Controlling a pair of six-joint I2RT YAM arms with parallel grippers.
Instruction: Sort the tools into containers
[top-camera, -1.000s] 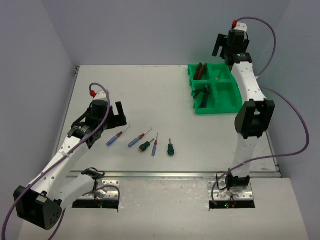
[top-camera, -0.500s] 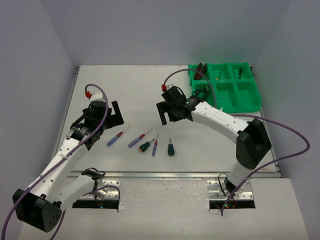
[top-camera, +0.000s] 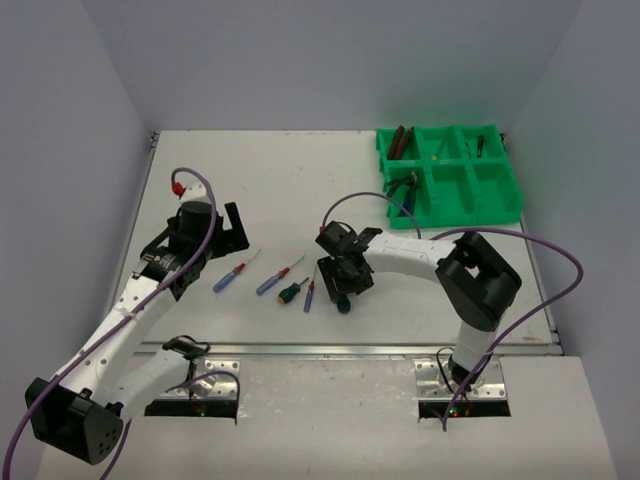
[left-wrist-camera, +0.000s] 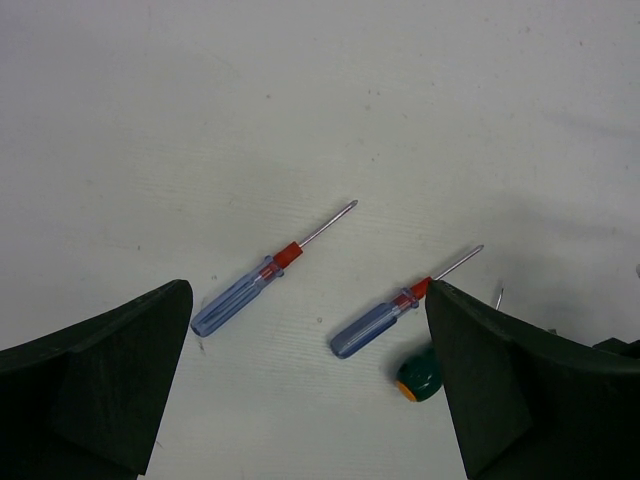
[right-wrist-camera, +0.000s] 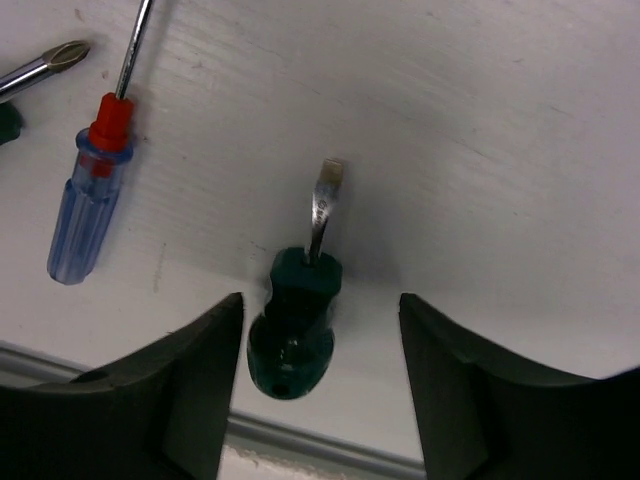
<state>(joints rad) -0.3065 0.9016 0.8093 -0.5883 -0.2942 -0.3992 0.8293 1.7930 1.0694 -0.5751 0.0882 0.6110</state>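
Observation:
Several screwdrivers lie in a row near the table's front. A stubby dark green screwdriver (right-wrist-camera: 292, 325) lies between the open fingers of my right gripper (right-wrist-camera: 320, 340), nearer the left finger (right-wrist-camera: 190, 390). In the top view my right gripper (top-camera: 343, 283) sits low over it (top-camera: 343, 304). My left gripper (top-camera: 238, 228) is open and empty, above two blue-handled screwdrivers (left-wrist-camera: 240, 295) (left-wrist-camera: 380, 322) and a green handle with an orange cap (left-wrist-camera: 418, 377). The green tray (top-camera: 455, 215) stands at the far right, with pliers (top-camera: 402, 140) and a few tools in it.
A thin blue-handled screwdriver (right-wrist-camera: 85, 215) lies left of the stubby one, with a Phillips tip (right-wrist-camera: 45, 62) beyond it. The table's metal front edge (right-wrist-camera: 300, 445) runs just below the right fingers. Blue-handled pliers (top-camera: 403, 190) lie in the tray's front left compartment.
My right arm has swung from the tray down to the table's front and lowered its open gripper over the stubby green screwdriver. The left arm has barely moved.

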